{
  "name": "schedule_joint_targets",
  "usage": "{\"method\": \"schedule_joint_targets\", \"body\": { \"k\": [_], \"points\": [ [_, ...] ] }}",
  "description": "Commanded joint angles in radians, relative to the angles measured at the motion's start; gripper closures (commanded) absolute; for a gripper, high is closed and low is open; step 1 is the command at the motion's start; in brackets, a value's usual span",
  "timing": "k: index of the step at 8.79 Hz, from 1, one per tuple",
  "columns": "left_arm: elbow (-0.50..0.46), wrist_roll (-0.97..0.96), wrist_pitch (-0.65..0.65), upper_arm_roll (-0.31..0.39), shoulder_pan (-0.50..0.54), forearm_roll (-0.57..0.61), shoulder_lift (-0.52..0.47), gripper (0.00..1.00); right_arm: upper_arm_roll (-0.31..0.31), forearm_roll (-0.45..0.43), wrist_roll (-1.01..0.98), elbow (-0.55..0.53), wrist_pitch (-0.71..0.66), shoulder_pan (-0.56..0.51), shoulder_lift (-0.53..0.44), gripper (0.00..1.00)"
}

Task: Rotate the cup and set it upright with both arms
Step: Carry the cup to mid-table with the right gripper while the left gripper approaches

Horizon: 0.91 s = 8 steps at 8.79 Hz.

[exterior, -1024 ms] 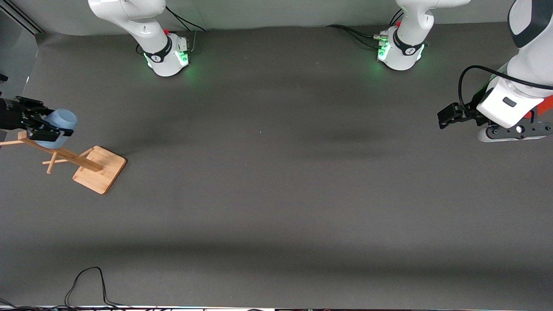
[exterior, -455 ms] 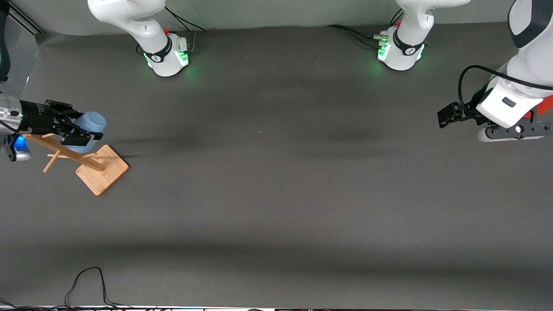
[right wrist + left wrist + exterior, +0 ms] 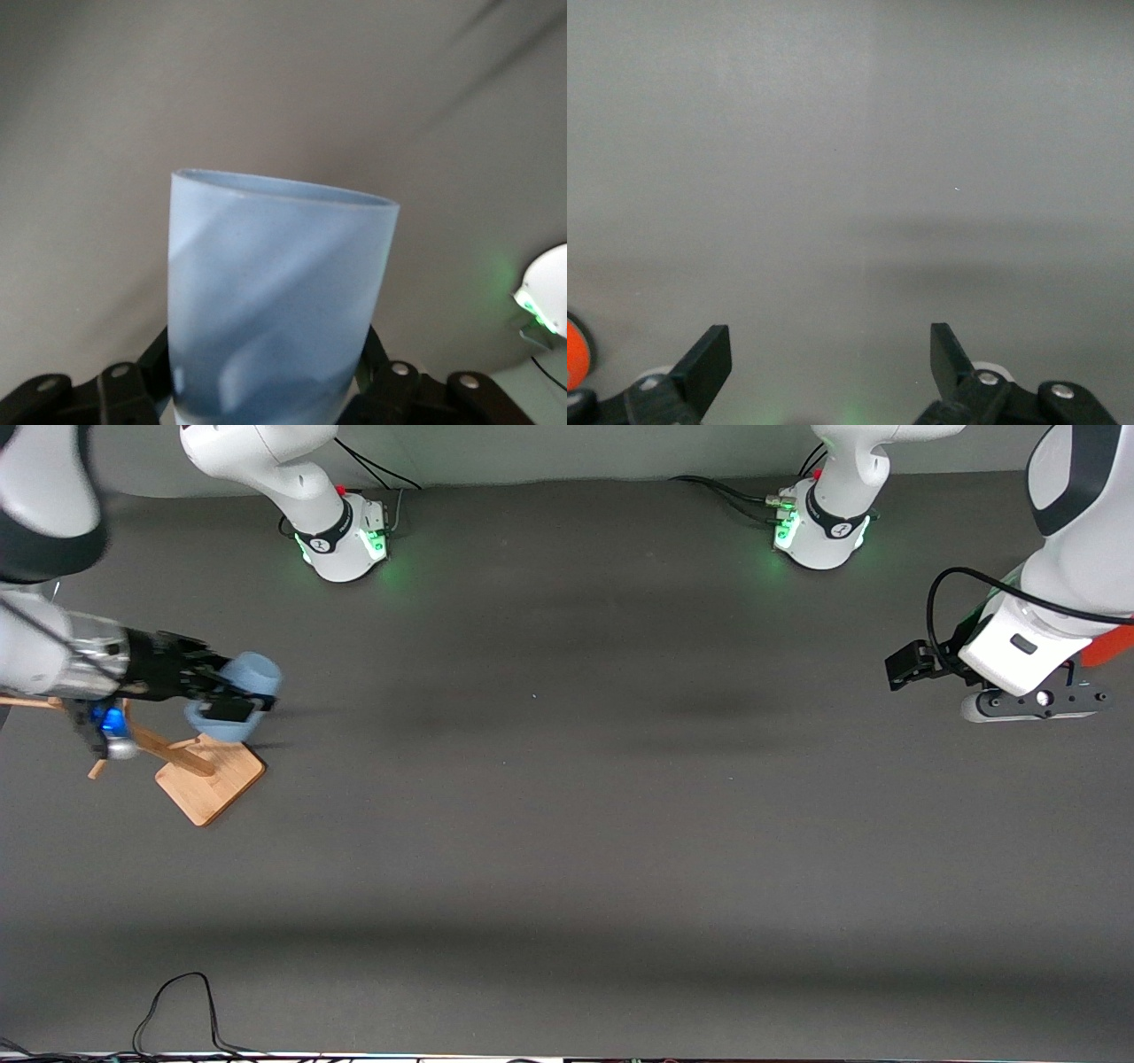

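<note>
The cup is pinched by the right tool, with a finger pressed on each side of it. It is held up in the air on its side, just over the wooden stand at the right arm's end of the desk. In the right wrist view the cup fills the middle, with black fingers at its sides.

A second ago the cup was held at the stand's post and pegs, close to the desk's edge. Now it has been carried in over the stand's flat base, toward the middle of the desk. The stand's base also sits a little shifted from where it was seen then.

The left tool is spread wide and holds nothing. It hangs over the left arm's end of the desk, well apart from the stand, and has barely moved. A bit of the left arm's own orange part is seen beside it.

It looks as if the cup has been lifted off and is being brought to a spot where both arms can reach it. The turning and standing up are not yet done.
</note>
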Motion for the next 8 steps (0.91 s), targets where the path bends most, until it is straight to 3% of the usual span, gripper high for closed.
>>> {"method": "schedule_joint_targets", "body": {
  "k": [1,4,6,8],
  "points": [
    [0.017,-0.006,-0.024,0.006,-0.009,0.013,0.007,0.0,-0.01,-0.079,-0.024,0.117,0.058,0.14,0.124,0.56],
    [0.017,-0.008,-0.024,0.006,-0.005,0.014,0.026,0.0,-0.009,-0.05,-0.029,0.161,0.275,0.325,0.293,0.56],
    [0.032,-0.006,0.014,0.013,0.004,0.004,0.111,0.0,-0.009,0.032,-0.027,0.165,0.492,0.412,0.44,0.54],
    [0.063,-0.008,0.04,0.015,0.004,-0.003,0.17,0.0,-0.009,0.033,0.046,0.217,0.646,0.501,0.59,0.52]
  ]
}}
